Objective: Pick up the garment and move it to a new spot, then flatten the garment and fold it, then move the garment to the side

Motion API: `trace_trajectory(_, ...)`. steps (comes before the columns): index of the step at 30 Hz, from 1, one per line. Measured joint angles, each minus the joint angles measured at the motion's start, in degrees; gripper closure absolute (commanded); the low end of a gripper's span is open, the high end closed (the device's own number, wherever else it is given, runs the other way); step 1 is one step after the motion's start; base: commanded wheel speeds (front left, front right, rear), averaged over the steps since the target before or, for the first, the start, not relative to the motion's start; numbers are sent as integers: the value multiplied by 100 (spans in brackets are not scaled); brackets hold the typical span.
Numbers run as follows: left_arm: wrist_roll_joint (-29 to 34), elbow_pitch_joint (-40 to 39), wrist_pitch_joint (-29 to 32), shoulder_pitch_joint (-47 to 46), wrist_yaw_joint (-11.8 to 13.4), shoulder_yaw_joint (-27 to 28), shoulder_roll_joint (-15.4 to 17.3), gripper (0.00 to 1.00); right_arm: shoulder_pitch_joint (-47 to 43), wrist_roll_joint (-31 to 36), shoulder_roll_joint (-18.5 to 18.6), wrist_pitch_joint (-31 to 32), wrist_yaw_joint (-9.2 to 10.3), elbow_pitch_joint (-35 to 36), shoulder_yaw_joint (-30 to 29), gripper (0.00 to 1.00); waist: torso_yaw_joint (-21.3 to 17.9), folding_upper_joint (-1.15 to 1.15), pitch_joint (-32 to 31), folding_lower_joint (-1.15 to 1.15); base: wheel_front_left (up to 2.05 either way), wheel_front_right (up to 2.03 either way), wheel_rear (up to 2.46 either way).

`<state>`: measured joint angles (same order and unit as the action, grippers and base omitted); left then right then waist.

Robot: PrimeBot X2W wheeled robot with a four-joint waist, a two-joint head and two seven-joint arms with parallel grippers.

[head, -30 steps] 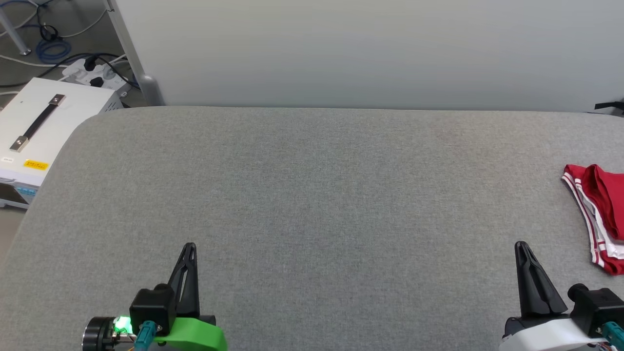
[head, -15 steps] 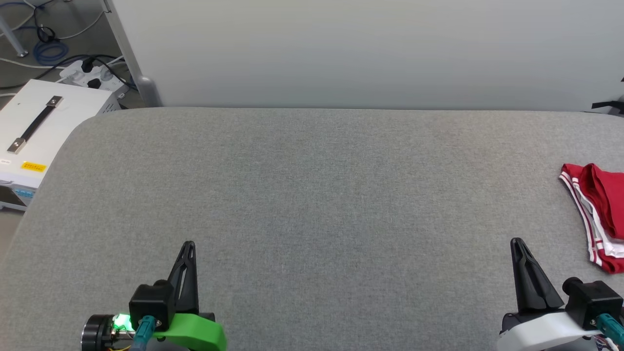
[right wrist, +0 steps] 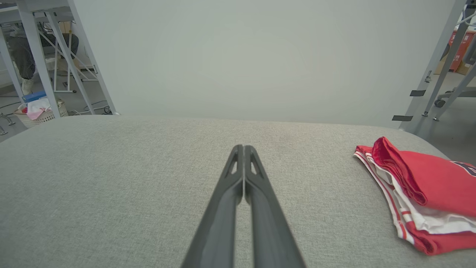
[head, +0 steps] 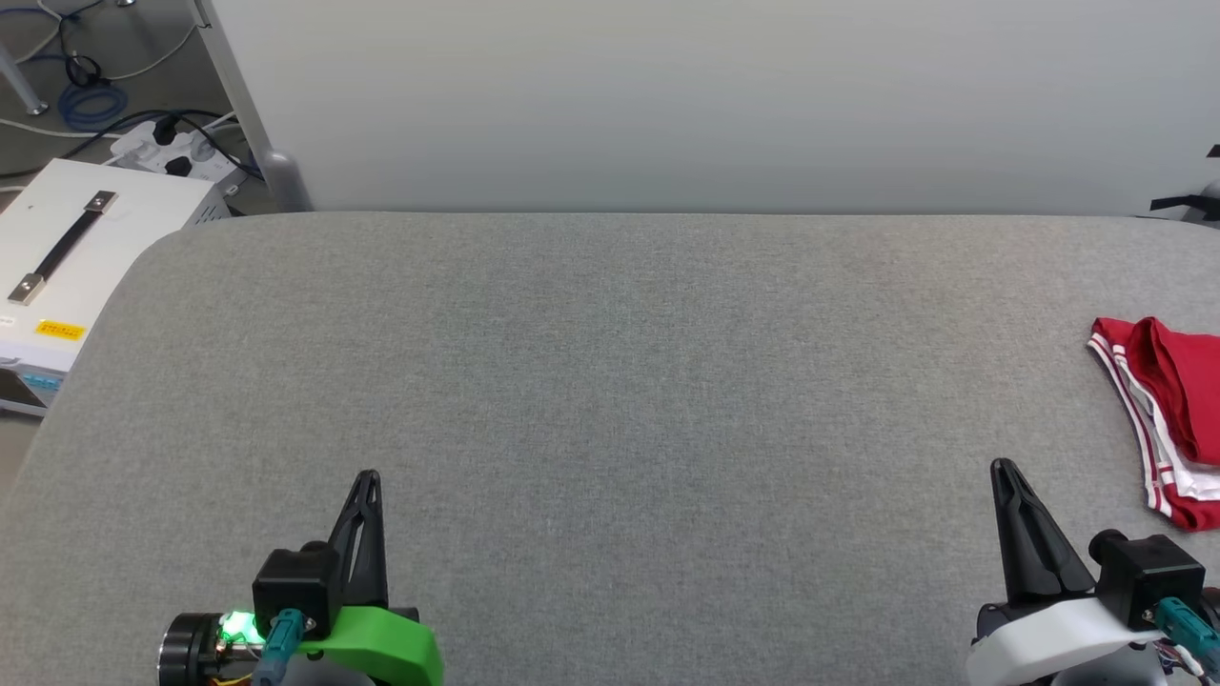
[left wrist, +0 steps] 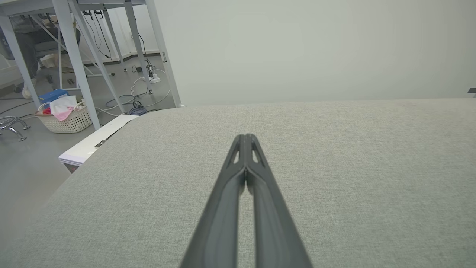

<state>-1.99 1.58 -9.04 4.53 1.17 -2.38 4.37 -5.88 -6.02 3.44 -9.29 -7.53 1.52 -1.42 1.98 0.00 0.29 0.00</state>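
We see the left end effector [head: 370, 479] low on the left of the head view. Its two long dark fingers are pressed together at the tips. The left wrist view agrees, with both tips meeting in one point above the grey fabric of the bench [head: 610, 381]. Nothing sits between these fingers and nothing rests against them.

The right end effector [head: 1001, 467] stands low on the right of the head view, likewise fully closed and empty. In its own wrist view the fingertips touch each other over bare cloth.

The garment [head: 1168, 400] lies on the bench to the right of the right end effector, a little farther from us and clearly apart from it. It is near the bench's rounded far right corner and is cut off by the right edge of the head view. It is folded into a compact stack, with red cloth on top and white layers and red-and-white striped trim showing along the side that faces the fingers. In the right wrist view a bit of dark lettering shows where the frame cuts the top layer.

A pale panel [head: 667, 95] rises behind the bench. Beside the bench's far left corner is a white box [head: 143, 205] with a black strap handle and a yellow label, and a power strip [head: 167, 148] and cables lie on the floor beyond it. In the left wrist view a woven basket [left wrist: 67, 121] of cloths stands on the floor.
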Motion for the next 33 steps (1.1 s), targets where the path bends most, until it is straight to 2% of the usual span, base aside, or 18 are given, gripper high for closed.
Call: trace_trajectory(33,62,-53,404,-148,-48,93,-49,100,198,236,-24,407,0,-64,65,100,-89,0,-13,0,0,0,0)
